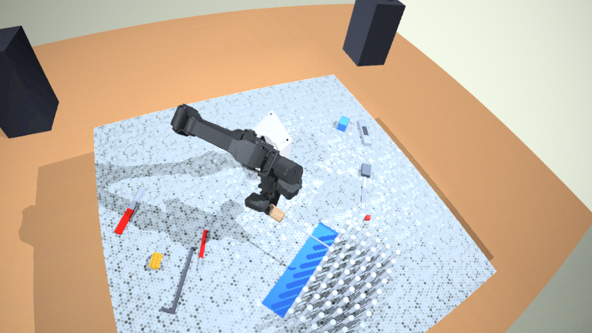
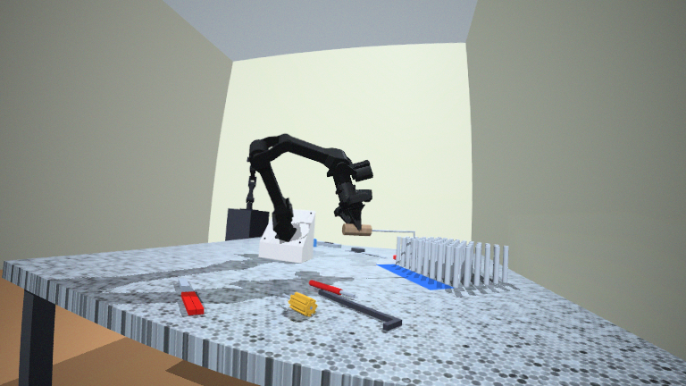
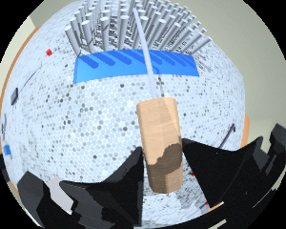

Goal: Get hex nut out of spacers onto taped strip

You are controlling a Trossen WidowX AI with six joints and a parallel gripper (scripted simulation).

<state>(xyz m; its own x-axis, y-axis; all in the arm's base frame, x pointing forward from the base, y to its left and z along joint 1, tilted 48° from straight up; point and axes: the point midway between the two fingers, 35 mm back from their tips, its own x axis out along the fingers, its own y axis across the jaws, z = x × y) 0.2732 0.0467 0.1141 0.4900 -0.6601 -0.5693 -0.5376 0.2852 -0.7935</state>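
My gripper (image 1: 268, 208) (image 2: 353, 222) (image 3: 162, 146) is shut on the tan handle of a hook tool (image 1: 277, 213) (image 2: 356, 230) (image 3: 157, 129) and holds it level above the table. The tool's thin wire shaft (image 1: 307, 234) (image 2: 391, 230) (image 3: 143, 45) points toward the field of standing spacers (image 1: 349, 277) (image 2: 450, 260) (image 3: 137, 19); its bent tip is over the near edge of the field. The blue taped strip (image 1: 301, 270) (image 2: 412, 275) (image 3: 105, 64) lies in front of the spacers, under the shaft. I cannot see the hex nut in any view.
On the near left lie a red-handled tool (image 1: 126, 216) (image 2: 191, 302), a yellow piece (image 1: 155, 260) (image 2: 302, 304), a red screwdriver (image 1: 203, 244) (image 2: 326, 287) and a dark L-shaped bar (image 1: 181, 281) (image 2: 361, 309). Behind the field are a grey-handled tool (image 1: 364, 181), a small red cube (image 1: 367, 217) and a blue block (image 1: 343, 123).
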